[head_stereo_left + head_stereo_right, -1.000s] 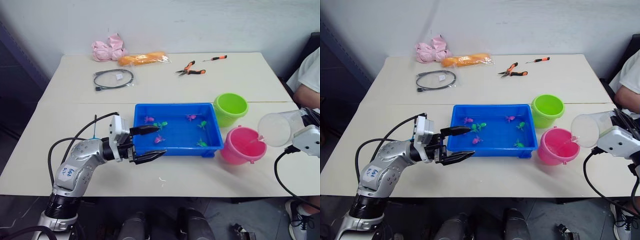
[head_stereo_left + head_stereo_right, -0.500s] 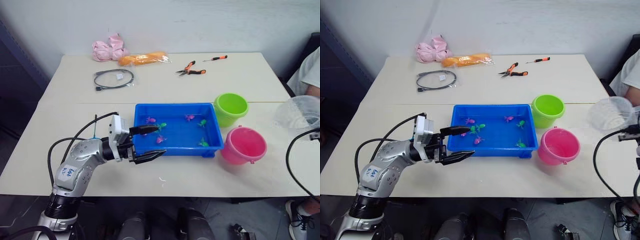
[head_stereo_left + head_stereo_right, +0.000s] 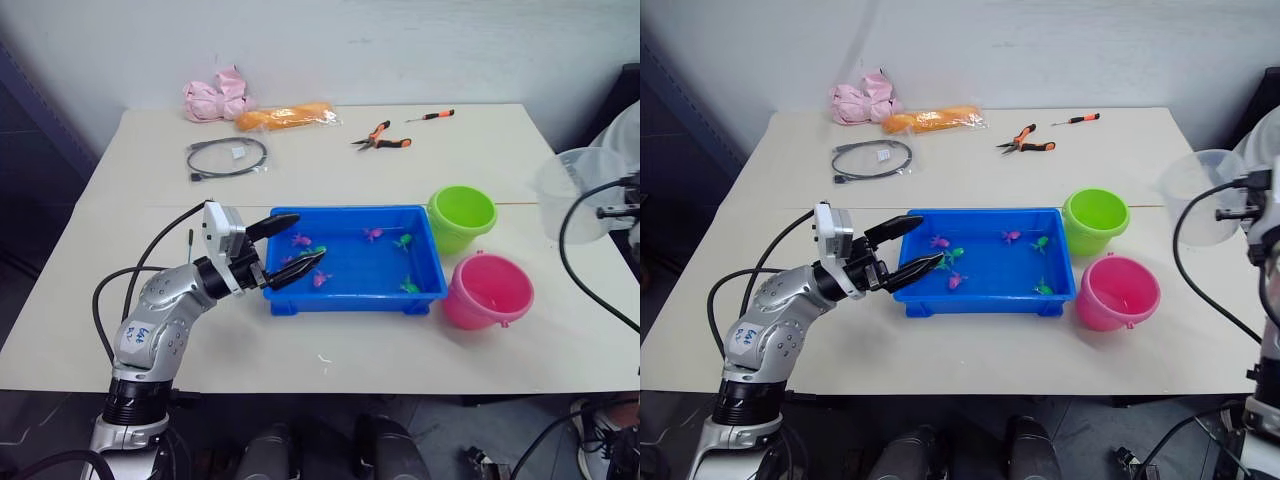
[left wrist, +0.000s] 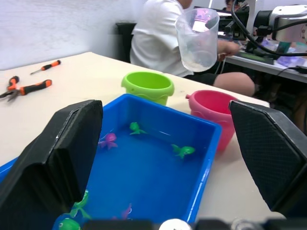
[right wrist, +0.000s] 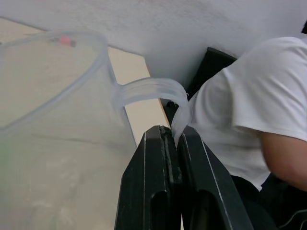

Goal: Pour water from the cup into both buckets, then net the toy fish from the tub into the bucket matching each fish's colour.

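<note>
Cup (image 3: 1193, 196) lifted off pink bucket (image 3: 1117, 292), right gripper (image 5: 175, 143) clamping handle | left gripper (image 3: 288, 243) agape over tub (image 3: 355, 297) rim

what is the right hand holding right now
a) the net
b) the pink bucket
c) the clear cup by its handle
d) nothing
c: the right hand has its fingers pinched on the thin handle of the clear cup, which hangs raised off to the side of the green bucket and pink bucket.

Cup (image 3: 578, 193) upright, off pink bucket (image 3: 488, 290).
</note>
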{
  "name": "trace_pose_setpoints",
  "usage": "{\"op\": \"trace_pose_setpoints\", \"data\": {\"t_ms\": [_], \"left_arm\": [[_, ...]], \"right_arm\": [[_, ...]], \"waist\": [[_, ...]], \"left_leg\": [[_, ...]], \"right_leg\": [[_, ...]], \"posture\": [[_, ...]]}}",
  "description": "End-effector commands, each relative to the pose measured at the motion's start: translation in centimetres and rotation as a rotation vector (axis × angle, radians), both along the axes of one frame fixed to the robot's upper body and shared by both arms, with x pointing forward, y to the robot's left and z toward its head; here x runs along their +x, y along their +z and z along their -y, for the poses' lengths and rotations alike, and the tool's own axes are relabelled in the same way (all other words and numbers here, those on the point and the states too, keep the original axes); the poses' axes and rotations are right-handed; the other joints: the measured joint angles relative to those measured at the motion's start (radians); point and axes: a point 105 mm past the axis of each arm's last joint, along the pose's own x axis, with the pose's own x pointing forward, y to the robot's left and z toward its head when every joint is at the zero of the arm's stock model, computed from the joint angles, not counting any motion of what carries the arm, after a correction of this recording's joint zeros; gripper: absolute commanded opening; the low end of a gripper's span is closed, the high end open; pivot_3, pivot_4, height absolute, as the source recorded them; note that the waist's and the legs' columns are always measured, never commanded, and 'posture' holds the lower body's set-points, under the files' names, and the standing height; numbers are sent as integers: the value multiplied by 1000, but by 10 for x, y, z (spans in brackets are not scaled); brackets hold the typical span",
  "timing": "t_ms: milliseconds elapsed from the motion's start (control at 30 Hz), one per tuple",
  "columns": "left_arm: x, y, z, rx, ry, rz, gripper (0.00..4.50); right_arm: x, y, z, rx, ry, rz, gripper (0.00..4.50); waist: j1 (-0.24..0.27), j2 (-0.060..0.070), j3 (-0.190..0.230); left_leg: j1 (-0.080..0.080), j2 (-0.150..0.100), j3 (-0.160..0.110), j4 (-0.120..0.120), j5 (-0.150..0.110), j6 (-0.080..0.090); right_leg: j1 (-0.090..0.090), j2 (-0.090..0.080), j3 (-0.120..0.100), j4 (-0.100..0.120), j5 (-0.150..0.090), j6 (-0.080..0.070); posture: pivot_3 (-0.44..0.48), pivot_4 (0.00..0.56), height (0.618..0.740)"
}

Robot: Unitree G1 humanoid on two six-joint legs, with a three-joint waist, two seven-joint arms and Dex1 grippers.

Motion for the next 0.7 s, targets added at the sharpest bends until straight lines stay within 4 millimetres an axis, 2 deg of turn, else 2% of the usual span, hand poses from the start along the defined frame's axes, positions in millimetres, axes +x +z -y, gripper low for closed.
{"op": "trace_pose_setpoints", "data": {"t_ms": [33,300,567,700], "left_arm": [[1,8,-2,0,39,50,4500],[1,5,0,2,54,53,4500],[0,1,0,2,77,40,4500],[-1,0,1,-3,81,36,4500]], "right_arm": [[11,21,-10,-169,25,10,83],[36,27,-37,-459,79,-1,83],[41,39,-50,-745,61,59,83],[43,41,-55,-827,50,84,83]], "waist": [[0,0,0],[-1,0,0],[-1,0,0],[-2,0,0]], "left_leg": [[0,0,0,0,0,0],[0,0,0,0,0,0],[-1,0,0,0,0,0],[-1,1,0,0,1,-1]], "right_leg": [[0,0,0,0,0,0],[0,0,0,0,0,1],[0,2,0,0,0,1],[0,2,0,0,0,1]], "posture": [[0,150,740],[0,150,740],[0,150,740],[0,150,740]]}}
